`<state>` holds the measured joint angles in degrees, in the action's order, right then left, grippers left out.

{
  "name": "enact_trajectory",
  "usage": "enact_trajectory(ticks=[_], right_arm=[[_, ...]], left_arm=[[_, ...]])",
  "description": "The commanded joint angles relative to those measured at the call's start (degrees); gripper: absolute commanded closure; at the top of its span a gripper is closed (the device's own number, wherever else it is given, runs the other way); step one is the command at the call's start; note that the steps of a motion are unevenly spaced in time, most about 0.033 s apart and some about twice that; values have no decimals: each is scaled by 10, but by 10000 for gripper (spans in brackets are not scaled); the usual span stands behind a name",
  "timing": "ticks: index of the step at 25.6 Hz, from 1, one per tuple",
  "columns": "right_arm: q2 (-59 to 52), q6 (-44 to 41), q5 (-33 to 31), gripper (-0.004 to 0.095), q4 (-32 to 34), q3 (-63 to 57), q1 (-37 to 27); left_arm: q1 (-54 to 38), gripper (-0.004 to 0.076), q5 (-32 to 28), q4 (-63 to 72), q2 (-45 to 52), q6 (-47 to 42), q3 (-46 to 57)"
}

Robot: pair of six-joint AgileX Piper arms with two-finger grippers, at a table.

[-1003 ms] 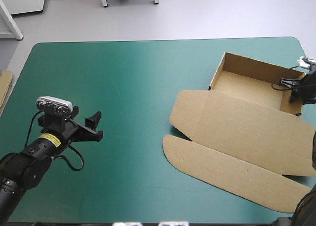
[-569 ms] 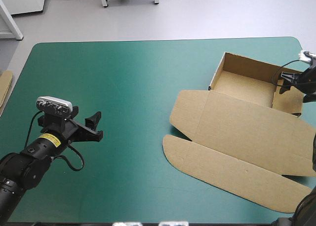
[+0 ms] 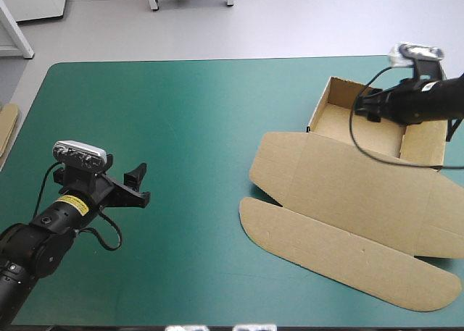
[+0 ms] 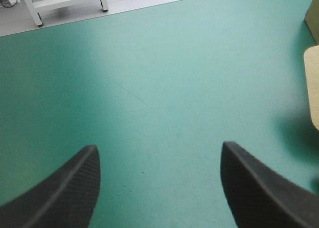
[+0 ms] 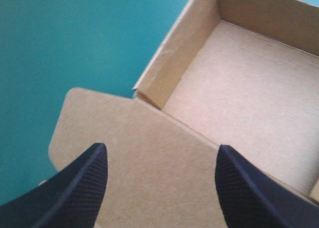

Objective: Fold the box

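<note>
Your right gripper (image 5: 160, 150) has its two black fingers apart, holding nothing, and hovers over the tray end of the one brown box (image 3: 348, 193). Your left gripper (image 4: 159, 148) also stands spread, above bare teal-green surface (image 3: 181, 128), well apart from the box. The box lies at the right side: open tray, lid flat. One strip of more board (image 3: 7, 128) shows at the left edge

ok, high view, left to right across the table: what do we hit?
In order: spare board at the left edge of the table → left gripper → box. The right gripper hangs over the box, so it has no separate place.
</note>
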<state>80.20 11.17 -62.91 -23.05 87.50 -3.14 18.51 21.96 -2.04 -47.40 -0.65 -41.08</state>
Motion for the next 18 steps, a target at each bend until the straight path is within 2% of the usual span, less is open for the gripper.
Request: enact_trajectory(ticks=[1, 5, 8, 11, 14, 18], right_arm=[[-90, 4, 96, 330, 28, -72, 77], [-191, 2, 258, 330, 43, -263, 159], [-244, 4, 368, 330, 42, -434, 173], [-294, 57, 497, 332, -15, -566, 173], [-320, 101, 557, 332, -67, -614, 173], [-333, 112, 568, 332, -71, -623, 173]], left_arm=[[4, 233, -60, 7, 7, -2, 2], [4, 234, -87, 15, 7, -25, 58], [4, 233, -122, 15, 7, -45, 89], [4, 234, -165, 15, 7, -55, 111], [4, 234, -176, 15, 7, -57, 116], [4, 234, -180, 8, 7, -57, 116]])
